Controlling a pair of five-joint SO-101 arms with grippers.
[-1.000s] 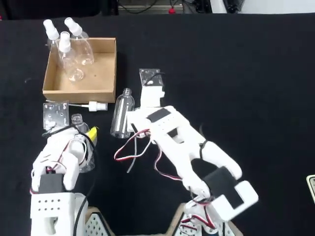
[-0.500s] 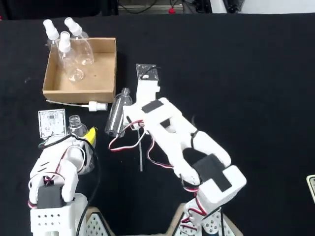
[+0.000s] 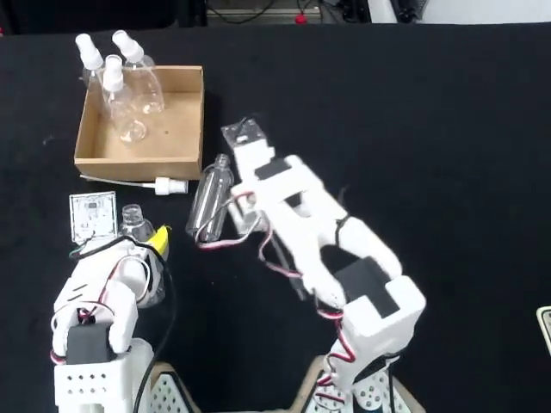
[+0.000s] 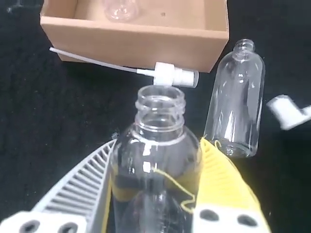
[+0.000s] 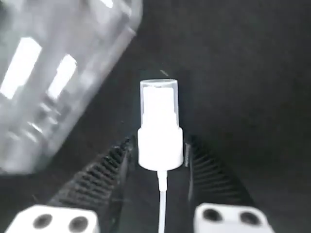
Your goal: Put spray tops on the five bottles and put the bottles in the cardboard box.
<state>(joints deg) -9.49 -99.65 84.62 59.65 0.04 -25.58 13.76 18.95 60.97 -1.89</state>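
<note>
Right hand turned and moved a bit right, so its open fingers now sit around the top (image 5: 159,131). Left hand (image 4: 158,141) pulled its held bottle (image 4: 158,165) back a bit. Loose bottle maybe got nudged, hard to tell.

We see held bottle (image 4: 158,165), lying bottle (image 4: 236,97): clear plastic, glossy, smooth, bright glints; spray top (image 5: 159,131): white plastic, smooth, cap translucent; cardboard box (image 3: 138,163): brown, matt; table cover (image 3: 448,120): black cloth, matt. We make out left gripper (image 4: 158,145) fingers (image 4: 223,184): ribbed matt plastic; arm shell (image 3: 297,202): white plastic, slight sheen.
</note>
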